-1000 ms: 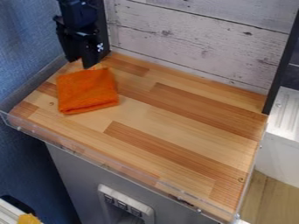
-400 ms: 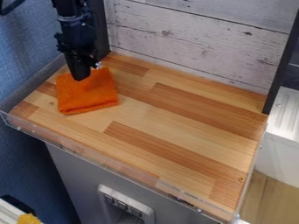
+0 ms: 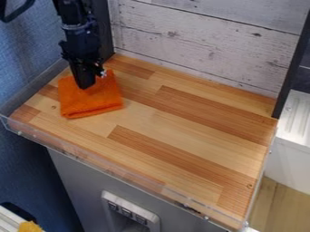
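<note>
- Centrally placed in the work, an orange cloth [image 3: 91, 102] is laid flat near the rear left of the wooden worktop [image 3: 181, 127]; stacked folds are seen along its front edge.
- The black gripper [image 3: 86, 87] is pointed downward over the rear part of the cloth; whether it is set wide or narrow cannot be told, nor can contact with the fabric be confirmed.
- The worktop is bordered along the front by a clear rim [image 3: 121, 173].
- The rear is closed off by a whitewashed plank panel [image 3: 194, 41], flanked by a left dark post [image 3: 102, 27] and a right dark post [image 3: 293, 63].
- A blue wall [image 3: 30, 50] is seen at the left, and a ridged white unit [image 3: 293, 118] at the right.
- Below the front edge, a white switch panel [image 3: 130, 210] is mounted on a grey base [image 3: 79, 181].
- At the lower left corner, a yellow item [image 3: 28, 226] is partly shown.
</note>
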`<state>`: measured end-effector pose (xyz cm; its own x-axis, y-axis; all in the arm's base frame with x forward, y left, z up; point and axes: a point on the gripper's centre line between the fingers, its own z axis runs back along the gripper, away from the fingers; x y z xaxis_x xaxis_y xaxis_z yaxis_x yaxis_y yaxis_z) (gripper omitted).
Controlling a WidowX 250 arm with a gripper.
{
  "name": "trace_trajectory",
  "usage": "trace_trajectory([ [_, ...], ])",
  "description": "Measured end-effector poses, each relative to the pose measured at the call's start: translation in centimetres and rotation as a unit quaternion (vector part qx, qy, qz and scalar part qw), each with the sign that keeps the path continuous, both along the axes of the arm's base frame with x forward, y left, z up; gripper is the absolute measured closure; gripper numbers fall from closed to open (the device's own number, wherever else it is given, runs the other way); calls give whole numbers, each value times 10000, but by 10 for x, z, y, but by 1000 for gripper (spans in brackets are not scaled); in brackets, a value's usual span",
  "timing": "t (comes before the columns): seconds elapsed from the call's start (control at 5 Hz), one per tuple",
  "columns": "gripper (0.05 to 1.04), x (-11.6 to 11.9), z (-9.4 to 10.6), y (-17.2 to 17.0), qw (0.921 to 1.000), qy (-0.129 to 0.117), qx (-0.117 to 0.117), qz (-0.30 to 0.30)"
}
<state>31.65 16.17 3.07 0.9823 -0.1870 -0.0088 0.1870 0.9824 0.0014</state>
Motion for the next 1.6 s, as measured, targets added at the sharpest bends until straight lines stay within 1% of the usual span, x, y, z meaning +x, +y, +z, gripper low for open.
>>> trace_trajectory([
  [0.4,1026,-3,-16,-1,10000,-2,14,20],
  [0.6,1026,-1,-18,0,10000,-57,41,50],
  [0.8,1026,1,-20,1,9999,-58,41,134],
  [1.2,1026,7,-21,1,9986,-103,40,523],
  [1.6,1026,18,-21,-9,9969,-109,-14,781],
])
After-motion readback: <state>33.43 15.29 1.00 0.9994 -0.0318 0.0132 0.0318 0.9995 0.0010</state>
